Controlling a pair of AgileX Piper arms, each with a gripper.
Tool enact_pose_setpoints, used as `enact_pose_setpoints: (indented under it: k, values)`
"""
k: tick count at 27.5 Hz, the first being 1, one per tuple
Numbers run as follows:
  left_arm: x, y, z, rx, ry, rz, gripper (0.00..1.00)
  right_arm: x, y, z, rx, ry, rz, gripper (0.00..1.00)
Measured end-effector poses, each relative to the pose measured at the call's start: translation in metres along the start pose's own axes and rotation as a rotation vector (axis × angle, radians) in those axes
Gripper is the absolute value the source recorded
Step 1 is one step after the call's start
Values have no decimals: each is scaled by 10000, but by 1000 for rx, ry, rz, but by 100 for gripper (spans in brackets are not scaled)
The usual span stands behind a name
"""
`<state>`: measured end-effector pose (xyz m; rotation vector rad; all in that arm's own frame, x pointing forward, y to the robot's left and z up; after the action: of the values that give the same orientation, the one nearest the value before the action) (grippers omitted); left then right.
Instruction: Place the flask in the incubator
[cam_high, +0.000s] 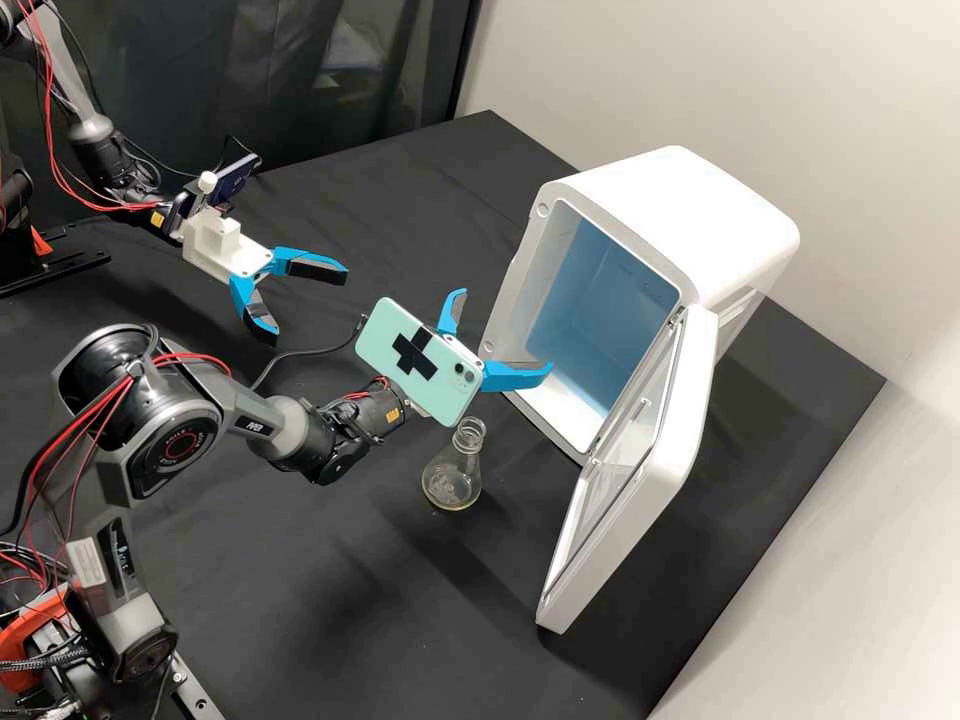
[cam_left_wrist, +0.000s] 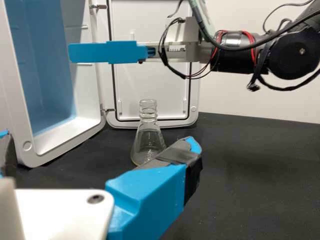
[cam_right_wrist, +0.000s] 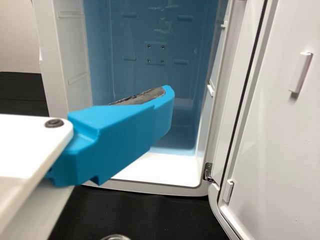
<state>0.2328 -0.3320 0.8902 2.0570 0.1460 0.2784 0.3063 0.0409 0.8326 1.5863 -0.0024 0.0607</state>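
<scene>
Flask (cam_high: 455, 470): clear glass, conical, upright on the black tabletop (cam_high: 330, 600), mouth unstoppered, touched by neither pincer. In my high view it stands at about 7 o'clock from the incubator's opening, to the left of the open door.

Incubator (cam_high: 690, 220): white shell, pale blue interior, at 3 o'clock from the tabletop's middle in the high view. Its door (cam_high: 640, 450) is swung wide and hangs at 5 o'clock from the opening.

Right pincer (cam_high: 487, 342): blue fingers spread wide with nothing between them. It hangs just in front of the incubator's opening, at 12 o'clock from the flask and clear of it. My right wrist view looks past one finger (cam_right_wrist: 120, 135) straight into the blue interior of the incubator (cam_right_wrist: 150, 50). A mint-green phone (cam_high: 415, 360) with a black tape cross sits on this wrist.

Left pincer (cam_high: 290, 292): fingers parted, holding nothing, at 10 o'clock from the flask and well apart from it. My left wrist view shows the flask (cam_left_wrist: 148, 134) beyond one finger (cam_left_wrist: 145, 200). The door (cam_left_wrist: 150, 80) stands behind the flask, and one blue finger (cam_left_wrist: 107, 52) of the right pincer is above it at 12 o'clock.
</scene>
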Motion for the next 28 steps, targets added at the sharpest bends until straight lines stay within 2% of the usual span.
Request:
enact_pose_setpoints:
  k: [5, 10, 13, 17, 19, 22, 24, 28]
  values:
    - [2, -3, -16, -15, 3, 1, 100, 0, 0, 0, 0, 0, 0, 100]
    - [3, -3, -14, -14, 1, 0, 100, 0, 0, 0, 0, 0, 0, 100]
    - [3, -3, -14, -14, 1, 0, 100, -36, 8, 10, -6, 14, 12, 100]
    - [3, -3, -14, -14, 1, 0, 100, -220, 53, 44, -26, 42, 24, 100]
    - [3, -6, -15, -15, 1, -1, 100, -303, 86, 61, -22, 62, 40, 100]
    - [16, -34, -28, -19, 4, -11, 100, -500, 106, 128, -39, 95, 62, 100]
    - [21, -54, -35, -23, 6, -18, 100, -613, 87, 171, -51, 93, 38, 100]
    - [26, -59, -39, -23, 6, -20, 100, -778, 8, 295, -77, 69, -37, 100]
